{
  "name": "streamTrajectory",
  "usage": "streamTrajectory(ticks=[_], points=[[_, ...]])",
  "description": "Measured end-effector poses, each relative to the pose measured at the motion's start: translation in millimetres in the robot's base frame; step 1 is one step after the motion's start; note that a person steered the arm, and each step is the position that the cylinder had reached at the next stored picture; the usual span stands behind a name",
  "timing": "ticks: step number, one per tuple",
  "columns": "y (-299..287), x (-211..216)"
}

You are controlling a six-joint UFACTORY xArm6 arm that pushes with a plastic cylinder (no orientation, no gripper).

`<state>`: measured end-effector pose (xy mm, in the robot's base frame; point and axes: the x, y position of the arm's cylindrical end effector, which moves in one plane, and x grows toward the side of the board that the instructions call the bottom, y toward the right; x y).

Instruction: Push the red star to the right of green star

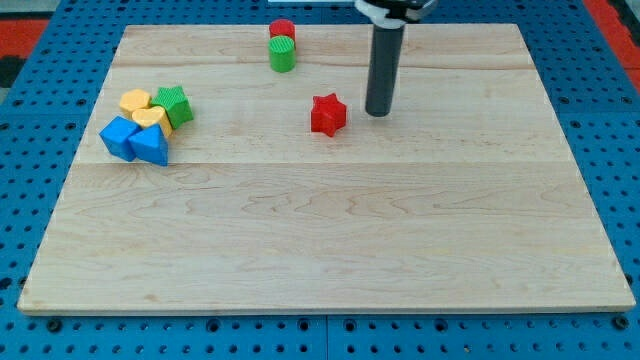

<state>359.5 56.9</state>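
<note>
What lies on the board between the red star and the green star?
Nothing: in the camera view only bare wood separates the red star from the green star at the view's left. My tip stands apart, on the red star's right.

Wood table point(400, 240): red star point(327, 115) just left of my tip point(377, 112); green star point(174, 104) w/ yellow/blue cluster far left.
</note>
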Motion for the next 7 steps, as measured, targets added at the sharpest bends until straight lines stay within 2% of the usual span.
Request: streamTrajectory(ticks=[2,3,4,5,7], points=[[-86,0],[-84,11],[-36,37],[-59,46],[-154,32]])
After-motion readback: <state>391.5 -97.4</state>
